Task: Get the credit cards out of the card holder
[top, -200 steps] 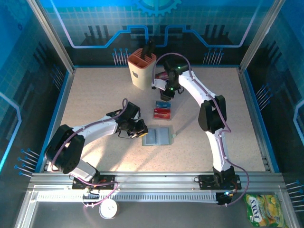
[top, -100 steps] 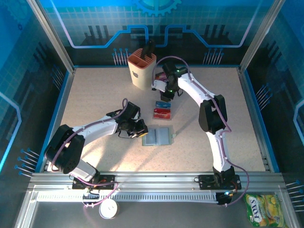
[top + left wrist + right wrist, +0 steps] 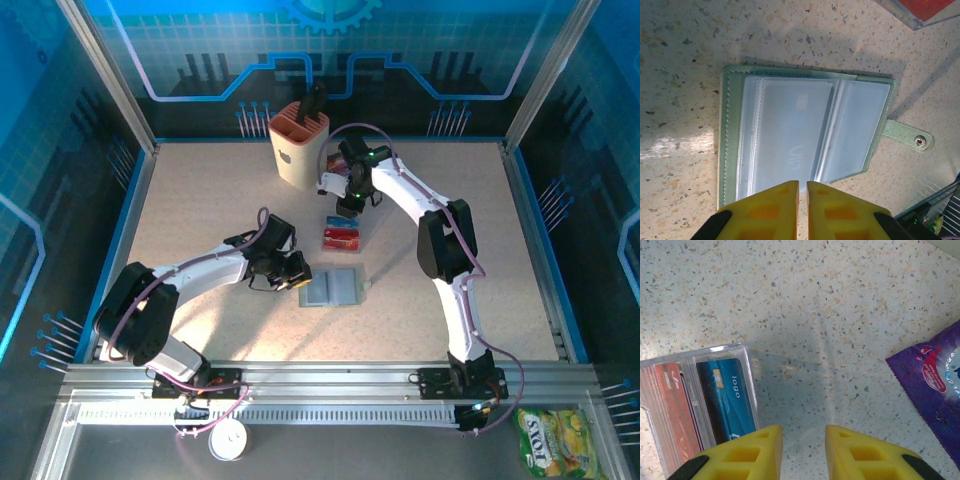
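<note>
The card holder point(image 3: 334, 288) lies open on the table, grey-green with clear sleeves point(image 3: 790, 135) that look empty, its snap tab point(image 3: 907, 137) out to the side. My left gripper point(image 3: 802, 184) is slightly open, its yellow tips at the holder's near edge; in the top view it point(image 3: 300, 275) sits at the holder's left side. Behind the holder lie the credit cards, a red one point(image 3: 342, 238) and a blue one point(image 3: 342, 221). In the right wrist view they lie in clear plastic, blue card point(image 3: 725, 390) beside red card point(image 3: 672, 405). My right gripper point(image 3: 803, 430) is open over bare table just beyond them.
A tall beige slotted cup point(image 3: 298, 145) stands at the back. A purple candy packet point(image 3: 935, 385) lies behind my right gripper. A yellow packet point(image 3: 548, 448) and a white round object point(image 3: 228, 440) lie off the table in front. Blue-edged walls surround the tabletop.
My right gripper has shifted slightly left near the cards and its jaws have spread a touch. The left arm and the card holder have not moved.
</note>
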Robot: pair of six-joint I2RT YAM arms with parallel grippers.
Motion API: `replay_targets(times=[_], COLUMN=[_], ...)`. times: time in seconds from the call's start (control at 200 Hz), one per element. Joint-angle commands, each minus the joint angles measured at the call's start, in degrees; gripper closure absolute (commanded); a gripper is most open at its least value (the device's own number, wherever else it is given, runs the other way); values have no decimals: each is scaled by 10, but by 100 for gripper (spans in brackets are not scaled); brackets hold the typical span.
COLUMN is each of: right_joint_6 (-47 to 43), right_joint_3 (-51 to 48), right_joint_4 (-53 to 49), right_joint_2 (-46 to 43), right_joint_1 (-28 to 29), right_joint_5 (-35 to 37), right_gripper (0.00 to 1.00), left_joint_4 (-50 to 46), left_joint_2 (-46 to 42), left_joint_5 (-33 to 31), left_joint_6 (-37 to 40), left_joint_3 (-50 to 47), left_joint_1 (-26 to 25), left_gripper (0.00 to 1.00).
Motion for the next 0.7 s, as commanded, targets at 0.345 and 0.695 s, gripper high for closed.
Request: replay_targets(times=[0.345, 0.695], right_joint_6=[119, 411], right_joint_3=[-134, -344], right_joint_4=[77, 237], right_joint_2=[-126, -249], right_joint_1=[37, 97], right_joint_5=[-33, -72], right_gripper=[69, 70], left_joint_4=[29, 48], left_joint_2=[1, 2], left_joint_5=[6, 1], left_joint_6=[-2, 15], left_joint_3=[-22, -40], left_joint_1=[-1, 3], left_gripper=[87, 88])
